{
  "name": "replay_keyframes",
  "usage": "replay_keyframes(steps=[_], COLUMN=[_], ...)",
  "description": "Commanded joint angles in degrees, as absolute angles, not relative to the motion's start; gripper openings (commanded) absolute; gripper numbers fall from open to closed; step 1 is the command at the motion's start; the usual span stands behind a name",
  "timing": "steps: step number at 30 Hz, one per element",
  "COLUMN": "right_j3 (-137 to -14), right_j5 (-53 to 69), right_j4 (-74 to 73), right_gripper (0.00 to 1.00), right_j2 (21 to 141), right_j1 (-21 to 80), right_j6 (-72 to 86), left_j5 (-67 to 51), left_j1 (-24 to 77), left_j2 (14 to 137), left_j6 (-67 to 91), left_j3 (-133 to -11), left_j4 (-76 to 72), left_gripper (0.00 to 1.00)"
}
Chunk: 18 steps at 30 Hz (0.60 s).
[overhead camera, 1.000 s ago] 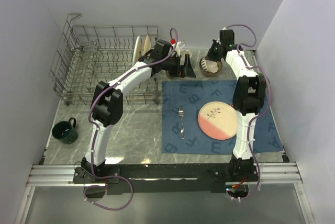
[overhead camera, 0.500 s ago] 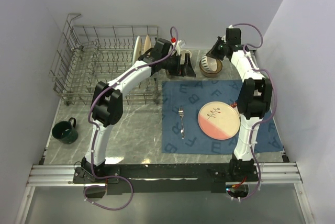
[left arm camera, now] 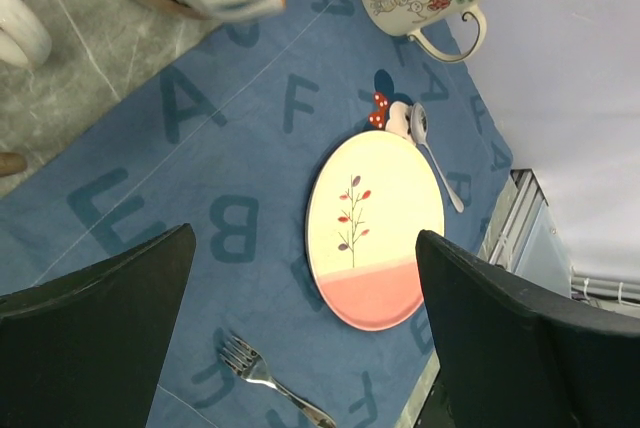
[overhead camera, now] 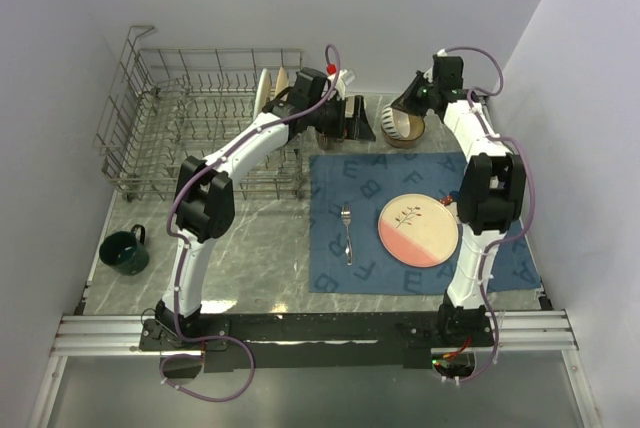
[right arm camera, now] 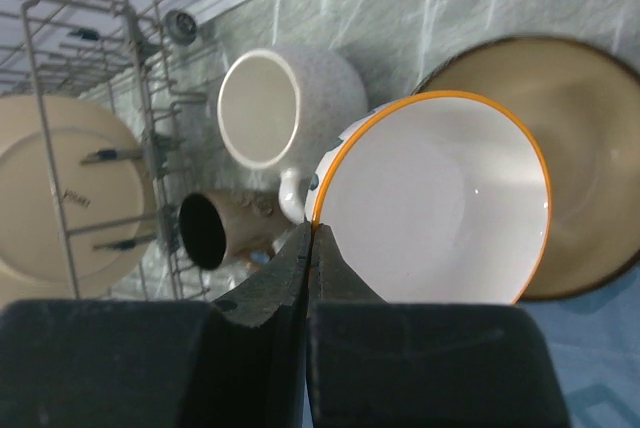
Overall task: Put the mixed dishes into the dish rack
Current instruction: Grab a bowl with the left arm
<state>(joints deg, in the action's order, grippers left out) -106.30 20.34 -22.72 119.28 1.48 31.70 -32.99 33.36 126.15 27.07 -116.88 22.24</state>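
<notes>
Right gripper [right arm camera: 312, 230] is clamped on the rim of the orange-rimmed bowl [right arm camera: 430, 198], over the brown-rimmed bowl [right arm camera: 580, 148] at upper right of centre in the top view. The step in hand looks like taking it to the dish rack [overhead camera: 125, 113] at upper left, where 2 plates [overhead camera: 268, 91] stand. Left gripper [left arm camera: 305, 248] hangs wide and empty above the placemat [left arm camera: 200, 148]; next move likely needs a lift clear of the white mug [right arm camera: 265, 108], then a swing left into a free tine row.
</notes>
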Motion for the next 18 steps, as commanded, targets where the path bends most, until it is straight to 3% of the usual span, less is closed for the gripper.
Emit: replay_keyframes(steps=[1,18], right_j3=[-103.5,-94.3], right_j5=[24.2,32.6], right_j4=[-16.6,-13.4], right_gripper=[0.0,0.0], right_j2=[110.3,96.0], right_j1=[1.1,3.9], right_j6=[33.8,39.0], left_j5=[-32.2,-29.4], left_j1=[33.6,33.2], left_j2=[125.2,121.7], left_j6=[26.1,23.0], left_j3=[-120.4,-121.6], left_j4=[22.9,24.6], left_gripper=[0.99,1.0])
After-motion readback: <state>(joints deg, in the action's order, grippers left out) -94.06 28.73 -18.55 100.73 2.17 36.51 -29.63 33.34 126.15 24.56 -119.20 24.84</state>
